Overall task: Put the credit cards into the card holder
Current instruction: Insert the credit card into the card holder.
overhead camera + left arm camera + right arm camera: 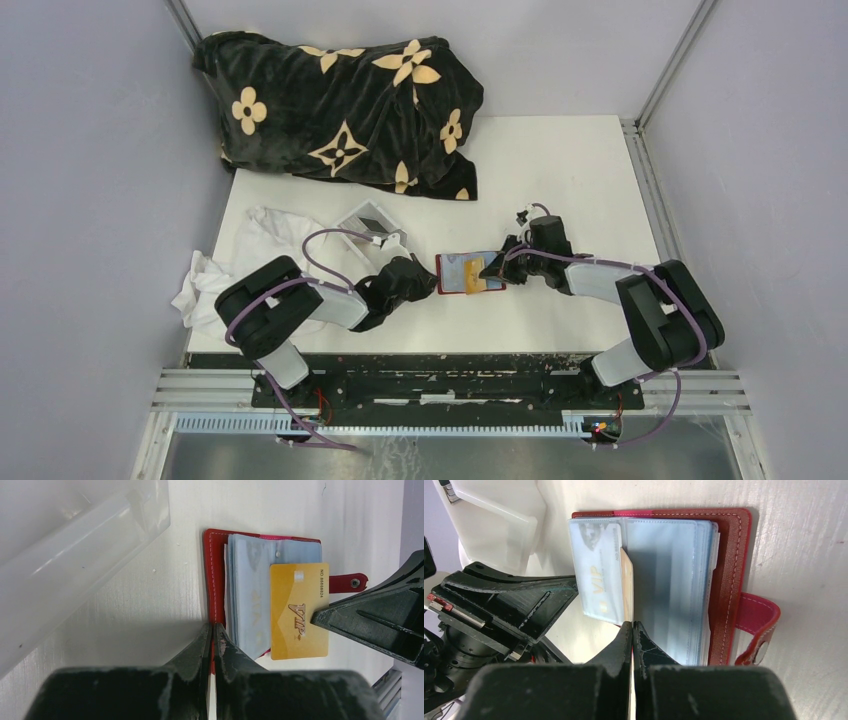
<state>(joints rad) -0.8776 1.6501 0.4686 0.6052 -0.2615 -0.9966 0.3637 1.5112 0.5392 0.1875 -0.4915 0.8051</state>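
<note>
One yellow card lay on the clear sleeves of the open wallet, long side parallel to its spine, pinched in our right pincer; our left pincer pinched the wallet's cover.

Bare white tabletop lies open at upper right and in the strip below the open red leather-like card holder. The left gripper and right gripper block its sides. A black flowered blanket, crumpled white cloth and clear plastic box crowd the upper left.
</note>
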